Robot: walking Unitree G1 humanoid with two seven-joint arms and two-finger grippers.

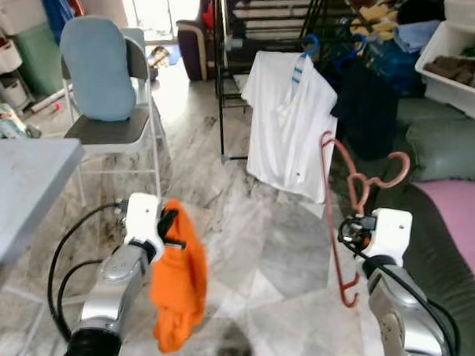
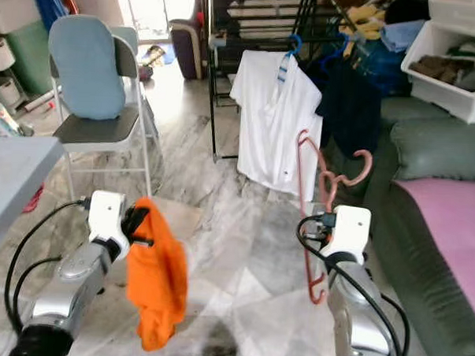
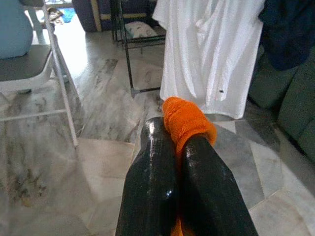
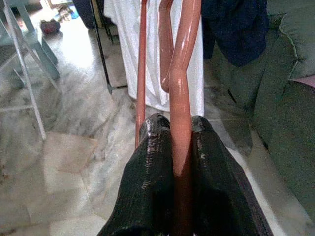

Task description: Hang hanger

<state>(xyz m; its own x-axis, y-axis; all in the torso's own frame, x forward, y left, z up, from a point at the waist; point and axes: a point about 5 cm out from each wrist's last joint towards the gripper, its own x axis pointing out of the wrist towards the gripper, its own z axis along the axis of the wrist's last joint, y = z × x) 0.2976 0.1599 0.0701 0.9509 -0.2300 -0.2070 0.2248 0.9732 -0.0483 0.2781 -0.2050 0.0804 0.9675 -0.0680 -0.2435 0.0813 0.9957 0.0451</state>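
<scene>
Hanger: salmon-pink plastic clothes hanger [image 1: 328, 199], held upright before the right gripper, its long axis close to vertical; hook [image 1: 395, 171] curls out above the gripper toward the sofa side, one end of the bar hangs below it near the floor.
Right gripper: right gripper [image 4: 181, 130] has its two black fingers [image 4: 155, 162] pressed against the hanger's neck from both sides (the pink bar runs straight between them).
Left gripper: left gripper [image 3: 178, 147] is clamped on a crumpled orange cloth garment [image 1: 178, 278], which droops down beside the silver forearm.
Ahead of the grippers: white short-sleeved shirt [image 1: 289, 125] on a blue hanger, hung from a black metal drying rack [image 1: 226, 75], with a dark navy garment [image 1: 367, 105] just beside it.
Beyond the left gripper: grey folding chair with a light blue cushion [image 1: 100, 69].
Beside the right gripper: dark green sofa [image 1: 444, 147].
Below: grey-veined marble floor [image 1: 258, 250].
</scene>
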